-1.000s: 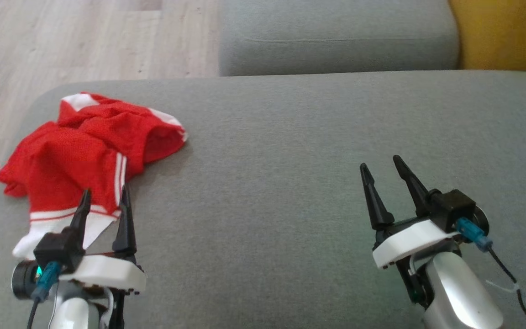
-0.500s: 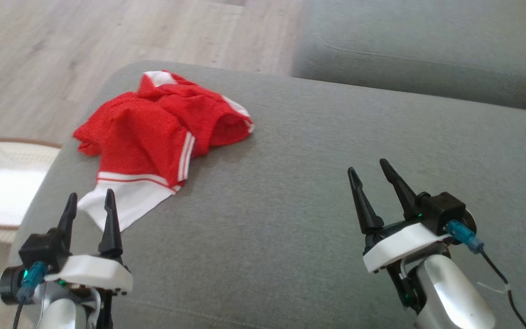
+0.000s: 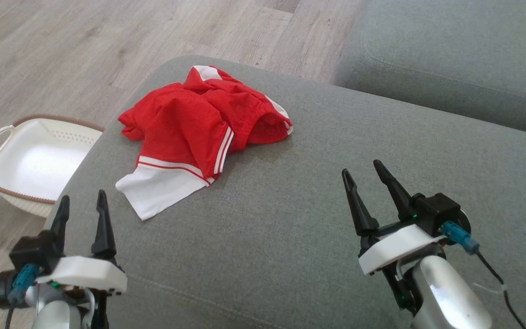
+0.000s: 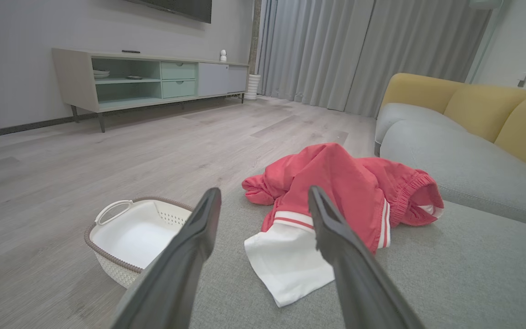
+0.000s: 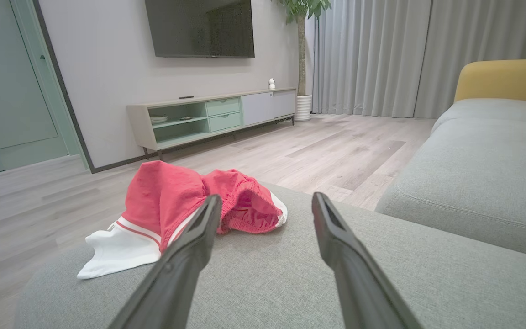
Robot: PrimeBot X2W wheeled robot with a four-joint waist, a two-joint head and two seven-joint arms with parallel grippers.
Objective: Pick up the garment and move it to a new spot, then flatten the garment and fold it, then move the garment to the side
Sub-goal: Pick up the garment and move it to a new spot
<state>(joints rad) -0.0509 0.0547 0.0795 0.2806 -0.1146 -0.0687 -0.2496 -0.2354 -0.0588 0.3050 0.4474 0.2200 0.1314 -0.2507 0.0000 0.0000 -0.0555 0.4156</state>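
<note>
**Crumpled on the sofa**

Pictured: a grey sofa seat [image 3: 299, 205] carrying a red-and-white garment [image 3: 190, 123], bunched near its far left corner with the white hem lying flat toward the front. Below the seat's left end, on the wood floor [image 3: 62, 45], a white basket [image 3: 39, 160]. At the front, left hand [image 3: 83, 196] and right hand [image 3: 360, 167], both spread and holding nothing, neither touching the cloth.

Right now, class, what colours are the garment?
The garment is red with white stripes and hem; head view shows best.
</note>
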